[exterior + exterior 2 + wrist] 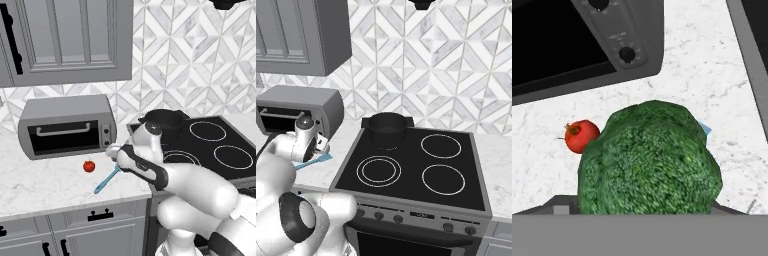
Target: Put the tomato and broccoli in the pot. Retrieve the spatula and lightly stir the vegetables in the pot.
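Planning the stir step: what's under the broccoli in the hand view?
Under the broccoli, a blue corner of the spatula peeks out on the counter; the rest is covered. The tomato lies beside it.

The pincer [647, 212] holds the broccoli [649, 160] above the counter. Just beyond it the tomato [581, 135] sits on open counter [702, 65]. Farther on, the toaster oven [67, 125] walls off the back. To the pincer's right, the stovetop [416, 165] lies bare up to the pot [387, 129].

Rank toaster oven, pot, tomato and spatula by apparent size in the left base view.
1. toaster oven
2. pot, partly hidden by the arm
3. spatula, partly hidden too
4. tomato
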